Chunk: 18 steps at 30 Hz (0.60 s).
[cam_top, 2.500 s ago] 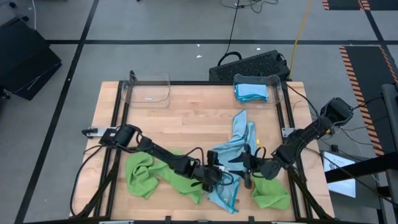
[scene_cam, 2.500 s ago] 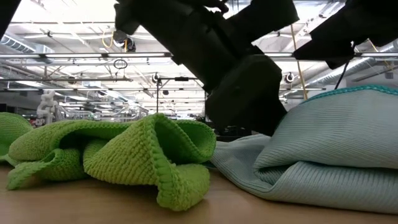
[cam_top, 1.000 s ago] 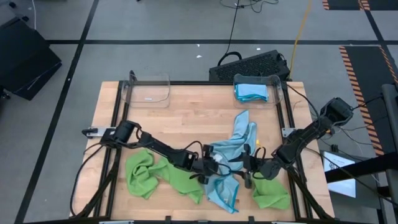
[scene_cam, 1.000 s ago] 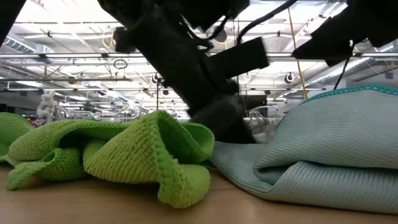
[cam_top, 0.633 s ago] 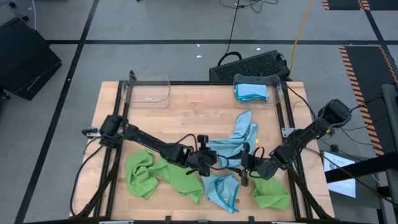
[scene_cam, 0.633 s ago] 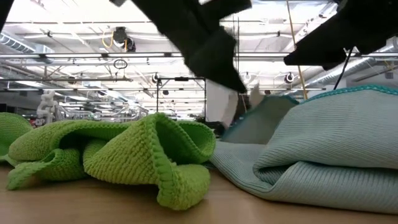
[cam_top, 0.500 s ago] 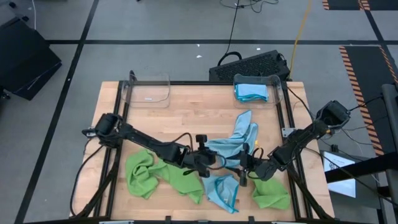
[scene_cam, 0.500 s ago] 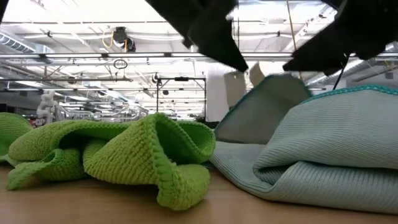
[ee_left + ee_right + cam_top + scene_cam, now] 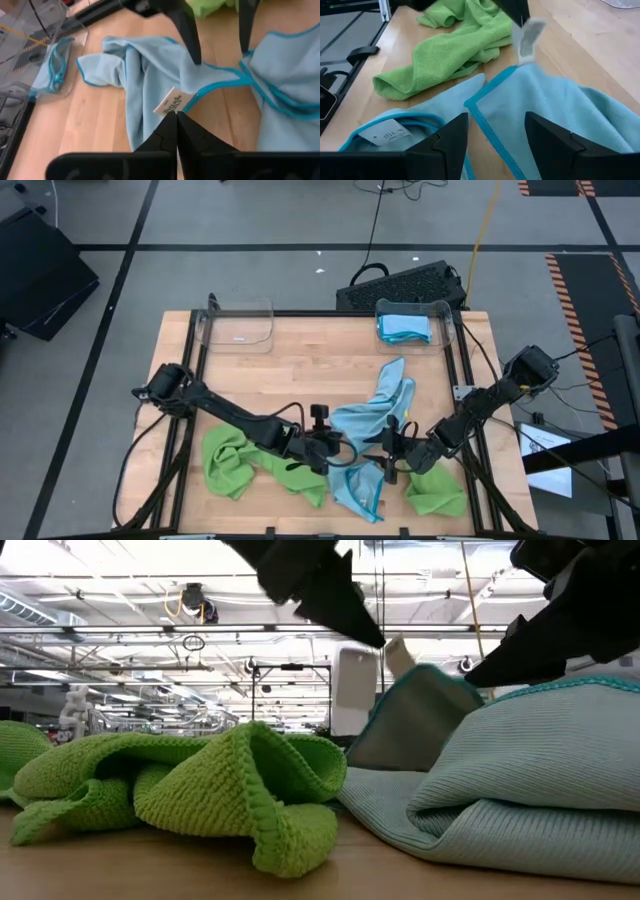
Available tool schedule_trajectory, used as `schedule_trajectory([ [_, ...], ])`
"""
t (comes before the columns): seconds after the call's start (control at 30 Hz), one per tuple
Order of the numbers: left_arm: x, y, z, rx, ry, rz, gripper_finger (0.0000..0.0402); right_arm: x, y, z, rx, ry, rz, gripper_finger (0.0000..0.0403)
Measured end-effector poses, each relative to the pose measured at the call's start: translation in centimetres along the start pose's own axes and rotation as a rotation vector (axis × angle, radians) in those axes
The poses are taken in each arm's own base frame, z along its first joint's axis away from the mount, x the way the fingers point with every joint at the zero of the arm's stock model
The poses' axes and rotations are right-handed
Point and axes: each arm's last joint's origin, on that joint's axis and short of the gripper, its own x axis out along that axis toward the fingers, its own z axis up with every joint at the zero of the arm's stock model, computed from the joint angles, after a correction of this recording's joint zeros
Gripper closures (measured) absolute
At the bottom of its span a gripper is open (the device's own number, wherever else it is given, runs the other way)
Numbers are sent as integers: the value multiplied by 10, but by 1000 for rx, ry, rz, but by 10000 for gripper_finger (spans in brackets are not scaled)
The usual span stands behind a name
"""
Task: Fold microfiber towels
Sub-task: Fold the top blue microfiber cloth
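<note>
A light blue towel with teal edging [image 9: 383,395] lies crumpled mid-table, and a second one [image 9: 355,488] lies near the front edge. My left gripper [image 9: 176,119] is shut on the first towel's white label, above the table at its middle [image 9: 338,448]. My right gripper [image 9: 495,140] hovers open just right of it [image 9: 392,452], over blue cloth, touching nothing. Lime green towels lie bunched at the front left [image 9: 250,462] and front right [image 9: 436,492]. My left gripper pinches the white label [image 9: 172,103] sewn to the blue towel's teal edge, between its two fingertips. The fingers [image 9: 516,9] slant down from the table's left. The edge by the label [image 9: 415,718] is lifted; the rest of the towel lies slack on the table.
A clear bin [image 9: 410,325] at the far right holds a folded blue towel. Another clear bin [image 9: 238,326] stands at the far left. Bare wood [image 9: 300,380] lies between the bins and the towels.
My left gripper has risen, shut on the label, drawing the blue towel's edge up off the table while the rest stays down. My right gripper has sunk a little toward the cloth, still open.
</note>
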Motion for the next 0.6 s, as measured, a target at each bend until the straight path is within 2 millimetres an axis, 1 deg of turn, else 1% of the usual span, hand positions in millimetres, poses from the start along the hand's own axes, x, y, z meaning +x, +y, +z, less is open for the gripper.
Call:
schedule_trajectory([
  [0.1,1,0,-1,-12,0,1,392,0,0,0,-15,0,0,216],
  [0.2,1,0,-1,-18,2,1,396,0,1,0,-61,11,25,214],
  [0.33,1,2,0,-27,-9,5,395,1,8,0,-148,10,50,198],
  [0.43,3,4,1,-35,-19,10,391,9,16,1,-245,-5,11,174],
  [0.6,5,8,1,-51,-14,19,398,27,29,5,-383,-40,-136,137],
])
